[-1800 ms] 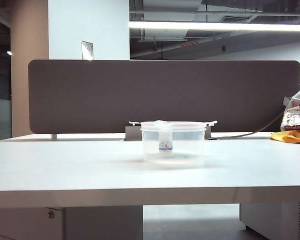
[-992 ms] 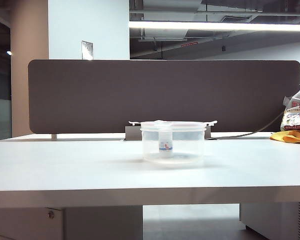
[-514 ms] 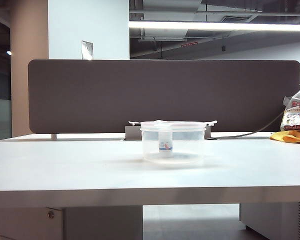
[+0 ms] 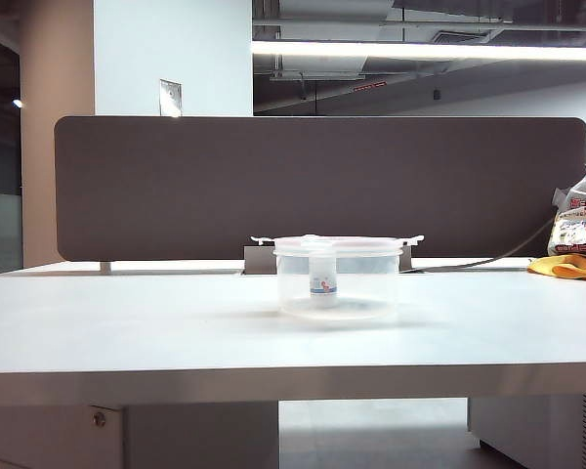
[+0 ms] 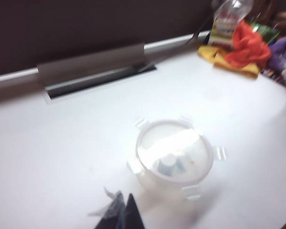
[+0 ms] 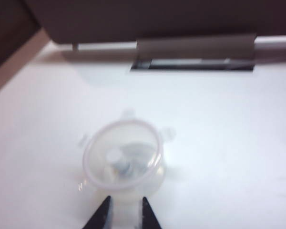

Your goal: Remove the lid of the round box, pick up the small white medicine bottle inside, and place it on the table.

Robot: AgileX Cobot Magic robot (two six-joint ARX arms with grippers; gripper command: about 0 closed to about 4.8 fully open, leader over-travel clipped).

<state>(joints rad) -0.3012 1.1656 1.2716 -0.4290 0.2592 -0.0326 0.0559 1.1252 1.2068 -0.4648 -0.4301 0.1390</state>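
Tool on the right: its two dark fingertips stand a narrow way apart, holding nothing, back from the box and well above its height. Left tool: tips pressed together, empty, off to one side of the box and a little farther from it. Neither arm shows in the exterior view.

The box stands mid-worktop, lid seated flat on it, clip tabs sticking out past the rim. The bottle stands upright inside, its long axis vertical, left of centre in the exterior view.

By my reading, the right tool is nearer and better lined up, though the lid lies below its tips, so the move turns on coming down to the rim.

Against the earlier exterior frames, box, lid and bottle sit unmoved.
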